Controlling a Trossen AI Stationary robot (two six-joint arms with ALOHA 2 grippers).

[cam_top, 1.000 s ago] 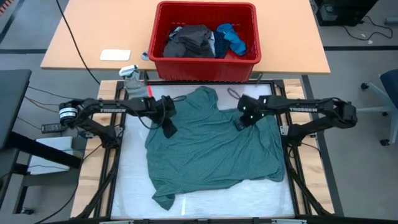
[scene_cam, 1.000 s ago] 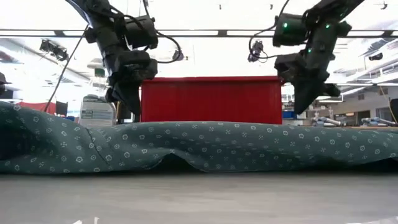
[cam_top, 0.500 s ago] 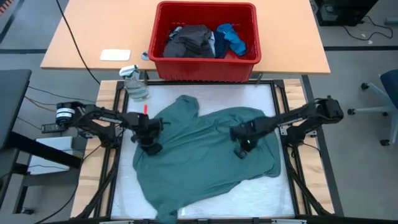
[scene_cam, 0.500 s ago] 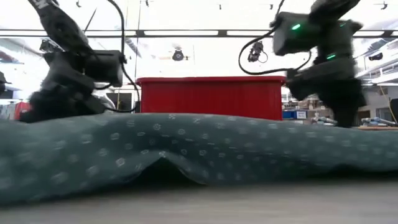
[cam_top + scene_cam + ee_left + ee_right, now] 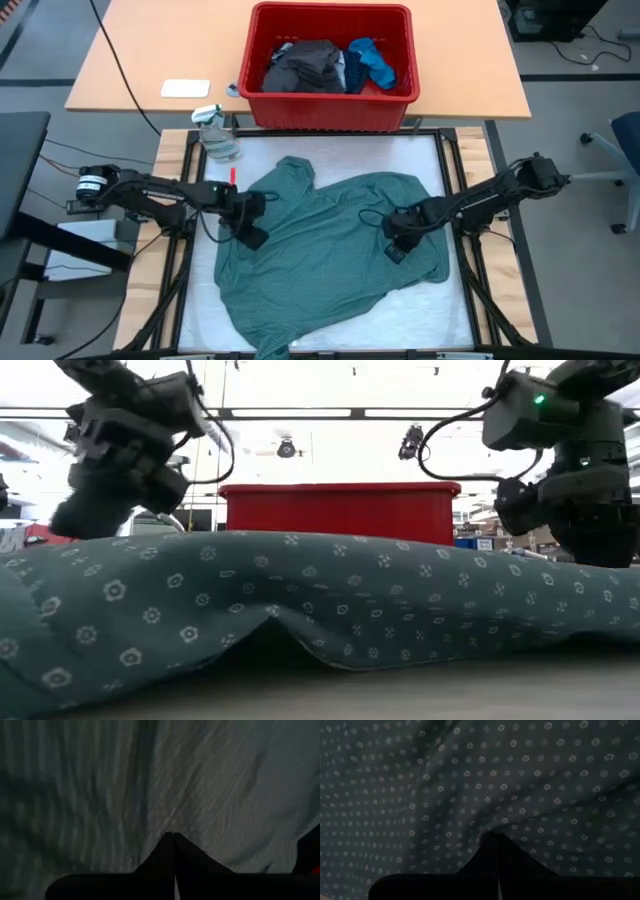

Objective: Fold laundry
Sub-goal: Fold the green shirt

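Item 1: teal-green shirt [image 5: 330, 250], lying crumpled across the white work pad [image 5: 440, 315], spread over most of it from left to right, hem end trailing over the near edge; long axis running roughly far-left to near. Tools: left gripper [image 5: 256, 238] over the shirt's left side, fingers closed tight; wrist cam showing cloth right at the tips, but can't tell whether a fold is pinched betw. them. Right gripper [image 5: 394, 250] resting on the shirt's right side, likewise fully closed, same doubt re any pinch. Key relation: shirt body lying betw. the 2 grippers, each touching its own side, so neither arm is nearer; judged next step is spreading the cloth flat by drawing the 2 sides apart, which needs an actual hold on fabric. Containers: red bin [image 5: 262, 98] sitting on the wooden table [image 5: 140, 60] beyond the pad's far edge, holding dark grey piece [image 5: 305, 65] and bright blue piece [image 5: 372, 58], w/ a pale bit showing betw. them. Spray bottle [image 5: 214, 132] standing at the pad's far-left corner.
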